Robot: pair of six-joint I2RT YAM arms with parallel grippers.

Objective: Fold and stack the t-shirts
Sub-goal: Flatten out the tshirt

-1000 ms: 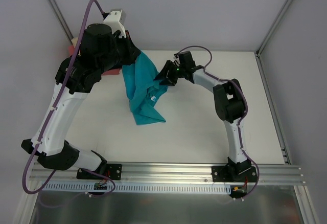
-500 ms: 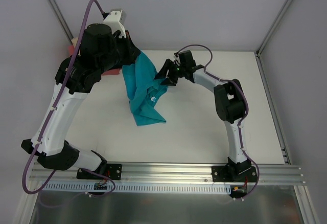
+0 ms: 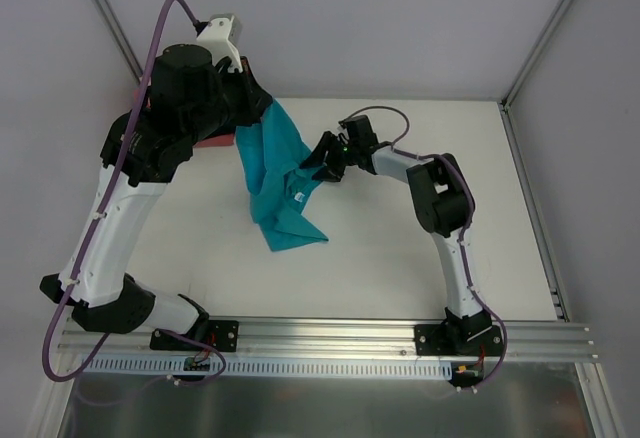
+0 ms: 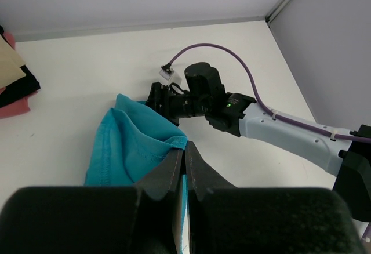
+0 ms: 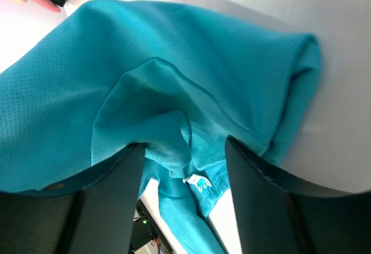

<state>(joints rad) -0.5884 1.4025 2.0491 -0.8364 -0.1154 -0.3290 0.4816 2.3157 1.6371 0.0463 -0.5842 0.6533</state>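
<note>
White desk (image 3: 400,248); teal tee (image 3: 270,173) unfolded, folding judged barely begun. Left hand (image 4: 184,149) pinches it aloft; right hand (image 5: 182,149) gapes around a fold.

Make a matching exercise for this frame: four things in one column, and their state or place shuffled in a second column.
Things:
1. left gripper
2. right gripper
3. teal t-shirt
4. coral-pink shirt

States or places:
A. lying aside near the far-left corner of the table
B. fingers apart, teal fabric between them
C. lifted, hanging in a bunch
D. shut on a teal fold

Pairs: 1-D; 2-B; 3-C; 4-A
</note>
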